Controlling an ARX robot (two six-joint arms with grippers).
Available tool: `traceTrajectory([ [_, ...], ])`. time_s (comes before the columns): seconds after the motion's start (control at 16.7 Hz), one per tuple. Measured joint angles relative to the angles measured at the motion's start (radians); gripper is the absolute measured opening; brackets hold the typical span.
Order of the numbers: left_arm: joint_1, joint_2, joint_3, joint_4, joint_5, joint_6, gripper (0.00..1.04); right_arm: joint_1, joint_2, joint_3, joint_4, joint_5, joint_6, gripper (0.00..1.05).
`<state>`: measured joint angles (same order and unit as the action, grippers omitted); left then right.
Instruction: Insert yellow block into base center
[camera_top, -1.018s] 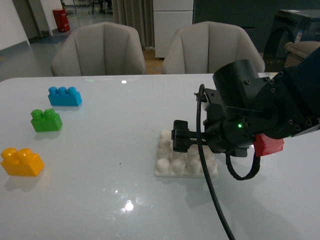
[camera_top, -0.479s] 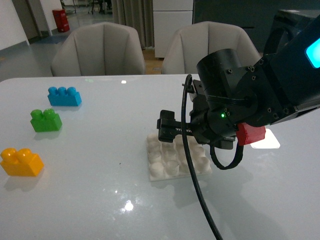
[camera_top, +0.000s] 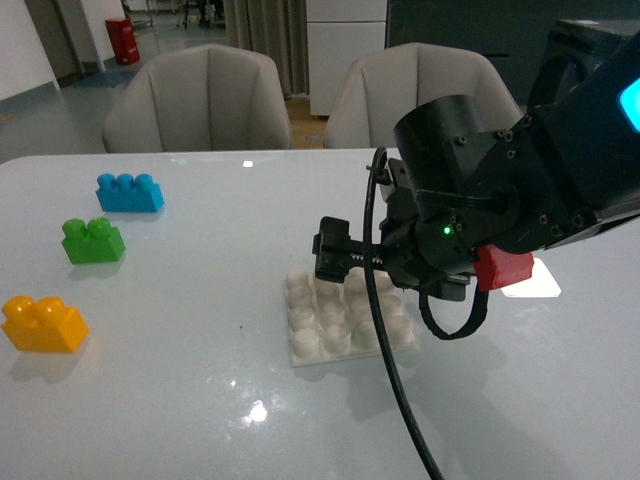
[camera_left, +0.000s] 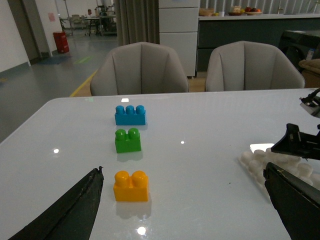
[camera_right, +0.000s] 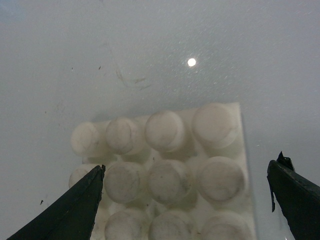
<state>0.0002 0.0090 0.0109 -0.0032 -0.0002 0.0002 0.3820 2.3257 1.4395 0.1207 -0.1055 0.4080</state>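
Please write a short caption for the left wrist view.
Open left gripper faces the yellow block, green brick and blue brick beyond it.

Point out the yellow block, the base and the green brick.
yellow block (camera_top: 45, 333), front view, front face.
base (camera_top: 335, 340), front view, front-row stud.
green brick (camera_left: 128, 145), left wrist view, front face.

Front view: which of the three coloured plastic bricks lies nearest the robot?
The yellow-orange two-stud plastic brick, at the near end of the row; the green two-stud brick sits behind it and the blue three-stud brick farthest back.
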Motion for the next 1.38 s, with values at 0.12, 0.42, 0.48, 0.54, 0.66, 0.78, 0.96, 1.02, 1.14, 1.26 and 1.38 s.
traceTrajectory([
  [0.12,0.000,0.000,0.000,0.000,0.000,0.000,0.98,-0.044,-0.058,-0.036,0.008,-0.011,0.011,0.98],
  [0.42,0.000,0.000,0.000,0.000,0.000,0.000,0.98,-0.222,-0.295,-0.206,0.106,-0.032,0.039,0.98],
  [0.48,0.000,0.000,0.000,0.000,0.000,0.000,0.98,-0.261,-0.363,-0.255,0.132,-0.031,0.039,0.98],
  [0.54,0.000,0.000,0.000,0.000,0.000,0.000,0.98,-0.305,-0.448,-0.317,0.175,-0.032,0.035,0.98],
  [0.66,0.000,0.000,0.000,0.000,0.000,0.000,0.98,-0.373,-0.633,-0.448,0.233,-0.052,0.016,0.98],
  [0.78,0.000,0.000,0.000,0.000,0.000,0.000,0.98,-0.433,-0.856,-0.604,0.262,-0.083,-0.013,0.98],
  [0.96,0.000,0.000,0.000,0.000,0.000,0.000,0.98,-0.545,-1.193,-0.822,0.277,-0.139,-0.087,0.98],
  [1.02,0.000,0.000,0.000,0.000,0.000,0.000,0.98,-0.572,-1.276,-0.902,0.374,-0.101,-0.161,0.90],
  [1.14,0.000,0.000,0.000,0.000,0.000,0.000,0.98,-0.634,-1.520,-1.117,0.336,-0.144,-0.338,0.63],
  [1.26,0.000,0.000,0.000,0.000,0.000,0.000,0.98,-0.657,-1.713,-1.257,0.278,-0.159,-0.383,0.37],
  [1.38,0.000,0.000,0.000,0.000,0.000,0.000,0.98,-0.641,-1.753,-1.280,0.272,-0.146,-0.385,0.30],
])
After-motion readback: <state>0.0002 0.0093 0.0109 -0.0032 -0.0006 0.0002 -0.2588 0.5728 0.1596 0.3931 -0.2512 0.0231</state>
